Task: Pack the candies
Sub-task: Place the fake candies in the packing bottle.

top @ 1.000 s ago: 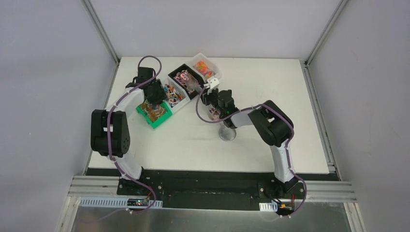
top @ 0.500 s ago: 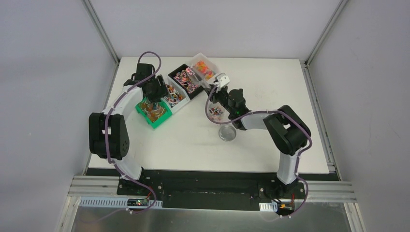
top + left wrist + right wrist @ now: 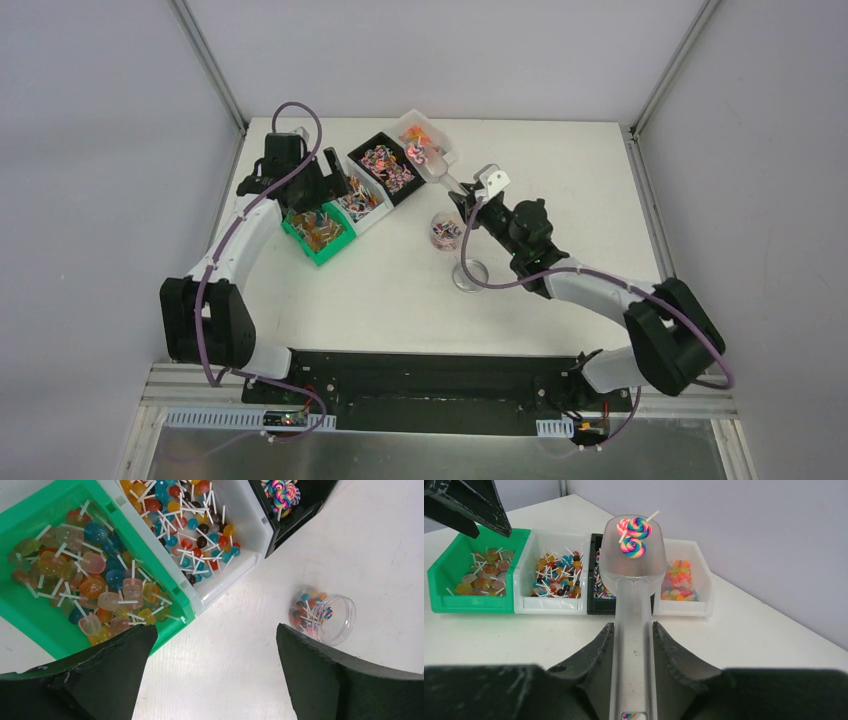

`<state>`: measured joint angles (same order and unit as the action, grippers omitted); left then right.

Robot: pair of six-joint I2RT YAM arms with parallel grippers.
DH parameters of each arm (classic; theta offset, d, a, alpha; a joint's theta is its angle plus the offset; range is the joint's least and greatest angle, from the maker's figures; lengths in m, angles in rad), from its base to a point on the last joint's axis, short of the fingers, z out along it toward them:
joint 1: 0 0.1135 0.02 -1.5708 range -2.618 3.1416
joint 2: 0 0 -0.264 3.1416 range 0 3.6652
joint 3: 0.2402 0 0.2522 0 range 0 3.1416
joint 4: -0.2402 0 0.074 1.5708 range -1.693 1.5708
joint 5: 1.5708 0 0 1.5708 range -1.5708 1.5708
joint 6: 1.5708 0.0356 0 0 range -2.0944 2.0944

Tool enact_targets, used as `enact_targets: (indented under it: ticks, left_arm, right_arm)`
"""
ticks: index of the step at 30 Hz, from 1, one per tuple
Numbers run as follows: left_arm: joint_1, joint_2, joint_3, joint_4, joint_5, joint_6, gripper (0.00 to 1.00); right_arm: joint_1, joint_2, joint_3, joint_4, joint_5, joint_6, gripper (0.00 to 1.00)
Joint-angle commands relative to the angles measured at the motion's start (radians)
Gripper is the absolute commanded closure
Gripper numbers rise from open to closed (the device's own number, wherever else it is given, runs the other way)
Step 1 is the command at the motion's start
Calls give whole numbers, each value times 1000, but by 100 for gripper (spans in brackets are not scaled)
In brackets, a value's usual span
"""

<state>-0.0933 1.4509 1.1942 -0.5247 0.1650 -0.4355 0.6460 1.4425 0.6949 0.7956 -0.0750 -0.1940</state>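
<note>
right gripper (image 3: pixel 632 627) clenches a scoop (image 3: pixel 634 580) carrying three swirl candies (image 3: pixel 634 547); left gripper (image 3: pixel 215 630) spread wide, seemingly over green bin (image 3: pixel 31 622).

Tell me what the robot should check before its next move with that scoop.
1. Grip of right tool on scoop: ok.
2. Three swirl lollipops sitting in the scoop: ok.
3. Mouth of jar open, lid lying apart on the table: ok.
4. Scoop above jar: not ok, it is by the bins.
5. Clearance: left tool open, empty, away from jar: ok.
</note>
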Motion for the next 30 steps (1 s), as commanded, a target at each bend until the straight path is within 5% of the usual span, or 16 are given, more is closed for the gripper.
enact_targets:
  ticks: [1, 16, 30]
  left_arm:
    - [-11, -91, -36, 19, 18, 25, 1]
    - [6, -214, -174, 17, -8, 0, 1]
    - [7, -274, -230, 19, -12, 60, 3]
  right_arm:
    - [4, -182, -36, -184, -3, -68, 100]
    - [50, -528, 5, -875, 120, -200, 100]
    - [135, -450, 107, -1060, 255, -220, 100]
